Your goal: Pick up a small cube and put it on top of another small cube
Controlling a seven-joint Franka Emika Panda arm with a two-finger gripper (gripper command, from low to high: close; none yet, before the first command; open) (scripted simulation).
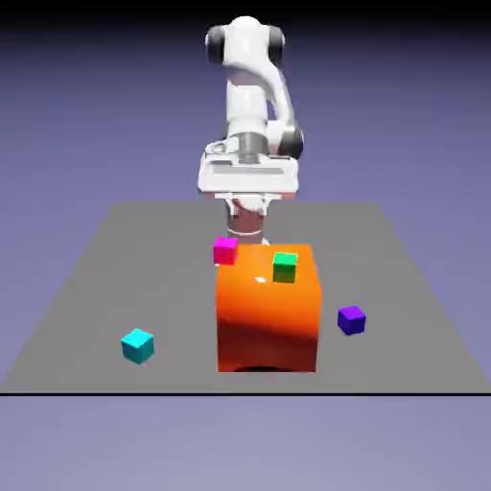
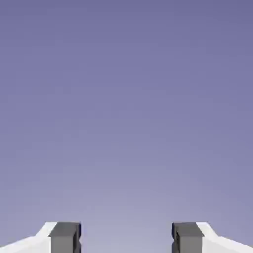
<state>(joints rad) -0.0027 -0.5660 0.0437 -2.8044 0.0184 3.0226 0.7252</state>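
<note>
The small dark purple cube (image 1: pixel 351 319) sits on the grey table (image 1: pixel 86 288), just off the big orange block's side toward the exterior view's right. My gripper (image 1: pixel 245 222) hangs behind the orange block (image 1: pixel 268 312), far from the purple cube, and its fingertips are partly hidden there. In the hand view the gripper (image 2: pixel 126 238) is open, its two grey fingertips (image 2: pixel 65 237) set wide apart with nothing between them. That view shows only the plain backdrop.
A green cube (image 1: pixel 285 267) rests on top of the orange block. A magenta cube (image 1: pixel 225 250) shows at the block's upper left corner, close under my hand. A cyan cube (image 1: pixel 137 345) lies near the table's front edge on the left.
</note>
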